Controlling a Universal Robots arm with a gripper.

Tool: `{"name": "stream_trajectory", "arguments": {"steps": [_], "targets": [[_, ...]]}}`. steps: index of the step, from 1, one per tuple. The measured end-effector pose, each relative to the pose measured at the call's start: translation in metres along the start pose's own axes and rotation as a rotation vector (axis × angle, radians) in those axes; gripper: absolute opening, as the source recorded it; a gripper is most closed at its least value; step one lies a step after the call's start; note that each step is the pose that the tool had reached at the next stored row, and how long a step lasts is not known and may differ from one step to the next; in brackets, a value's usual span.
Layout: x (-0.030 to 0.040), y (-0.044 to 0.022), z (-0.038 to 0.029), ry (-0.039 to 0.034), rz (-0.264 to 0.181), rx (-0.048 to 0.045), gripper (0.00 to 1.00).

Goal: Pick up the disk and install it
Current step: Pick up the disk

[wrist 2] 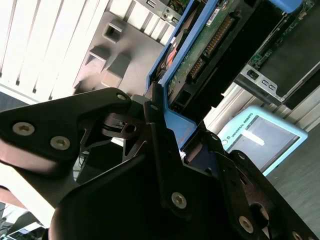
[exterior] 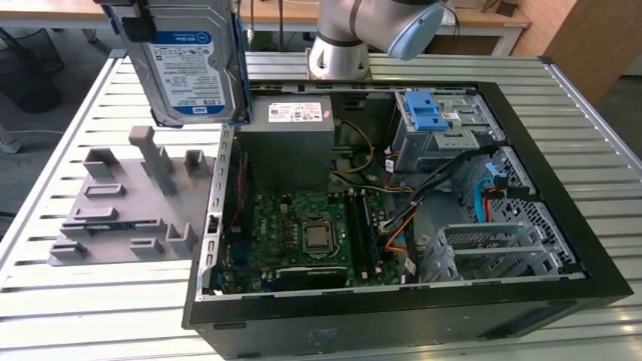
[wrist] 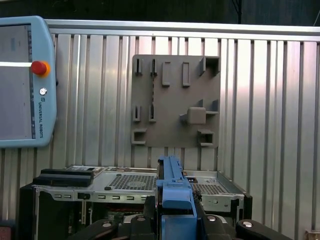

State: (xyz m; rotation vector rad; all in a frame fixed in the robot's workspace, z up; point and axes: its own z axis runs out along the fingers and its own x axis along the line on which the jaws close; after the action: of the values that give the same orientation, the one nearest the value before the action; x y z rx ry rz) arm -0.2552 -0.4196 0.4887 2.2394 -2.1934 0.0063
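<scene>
Above the slatted metal bench (exterior: 60, 301), near the edge where the arm's base (exterior: 336, 53) stands, the disk (exterior: 191, 64) hangs upright in mid-air, label facing the exterior view, over the line where the grey fixture plate (exterior: 110, 210) meets the side wall of the open computer case (exterior: 561, 226). In the second wrist view the gripper (wrist 2: 175, 125) is clenched on the disk's blue carrier frame, which sits pinched between its black fingers (wrist 2: 152, 112) (the connector edge and green circuit board point away from the wrist). The drive cage (exterior: 441, 128) with blue latches sits deep in the case, toward the exterior view's right, with orange and black cables (exterior: 401, 218) trailing just beside it. Judged risks: since the grip is on plastic rather than metal, the frame may flex or the drive may swing or slip; a tilted approach could knock the case wall, snag those cables, or jam the carrier askew in the cage
</scene>
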Motion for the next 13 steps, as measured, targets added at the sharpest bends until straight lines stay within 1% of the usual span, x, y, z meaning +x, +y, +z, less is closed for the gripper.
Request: {"name": "stream_trajectory", "arguments": {"steps": [13], "targets": [[0.0003, -0.0128, 0.0002, 0.0004, 0.000, 0.0001, 0.36]]}}
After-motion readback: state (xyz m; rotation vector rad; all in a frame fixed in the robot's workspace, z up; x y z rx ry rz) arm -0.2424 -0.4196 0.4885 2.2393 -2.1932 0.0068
